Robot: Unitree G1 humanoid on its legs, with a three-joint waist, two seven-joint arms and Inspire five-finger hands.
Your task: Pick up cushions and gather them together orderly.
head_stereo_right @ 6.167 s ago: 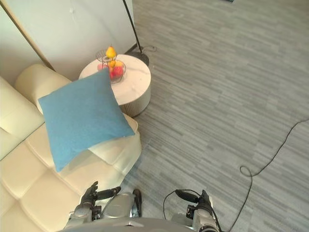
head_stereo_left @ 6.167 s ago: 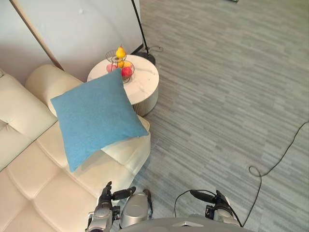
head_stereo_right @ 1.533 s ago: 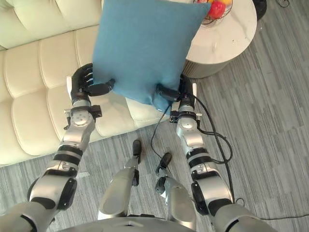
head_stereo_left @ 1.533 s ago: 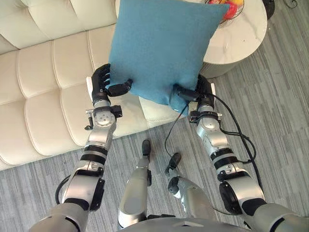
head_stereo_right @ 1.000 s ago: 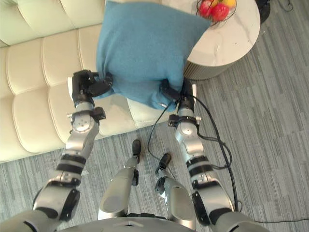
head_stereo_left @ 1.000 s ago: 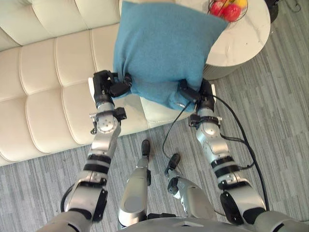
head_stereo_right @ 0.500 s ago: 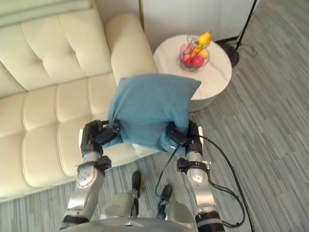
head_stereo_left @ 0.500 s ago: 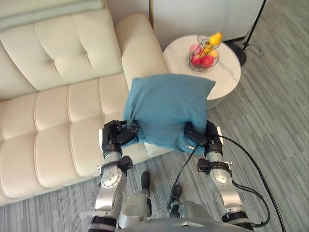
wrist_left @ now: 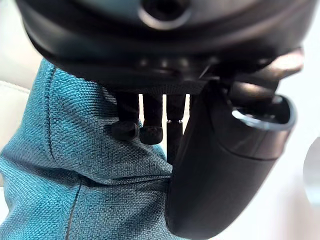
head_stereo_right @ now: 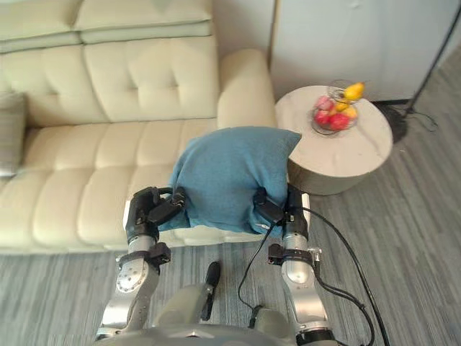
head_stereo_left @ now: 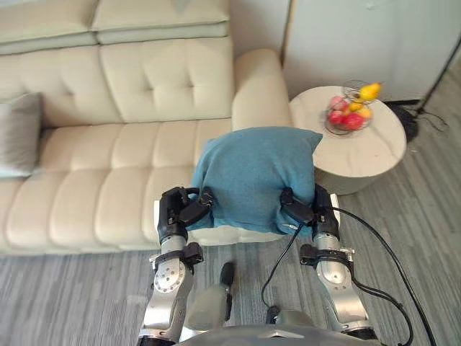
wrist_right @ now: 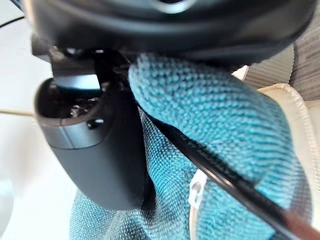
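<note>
A blue cushion (head_stereo_left: 256,176) hangs between my two hands in front of the cream sofa (head_stereo_left: 108,166), lifted above the seat's right end. My left hand (head_stereo_left: 178,209) is shut on its lower left corner, and the left wrist view shows fingers and thumb pinching the blue cloth (wrist_left: 75,165). My right hand (head_stereo_left: 311,209) is shut on the lower right corner, where the blue cushion (wrist_right: 210,150) bunches against the thumb by its zip. A grey cushion (head_stereo_left: 18,133) leans at the sofa's far left.
A round white side table (head_stereo_left: 360,144) with a wire fruit basket (head_stereo_left: 349,108) stands right of the sofa arm. A black lamp pole (head_stereo_left: 443,68) rises at the far right. Grey striped floor (head_stereo_left: 72,303) lies in front of the sofa.
The camera has swung left and back, bringing more of the sofa and the grey cushion into view. Both hands have closed on the blue cushion, which sits higher and more bunched.
</note>
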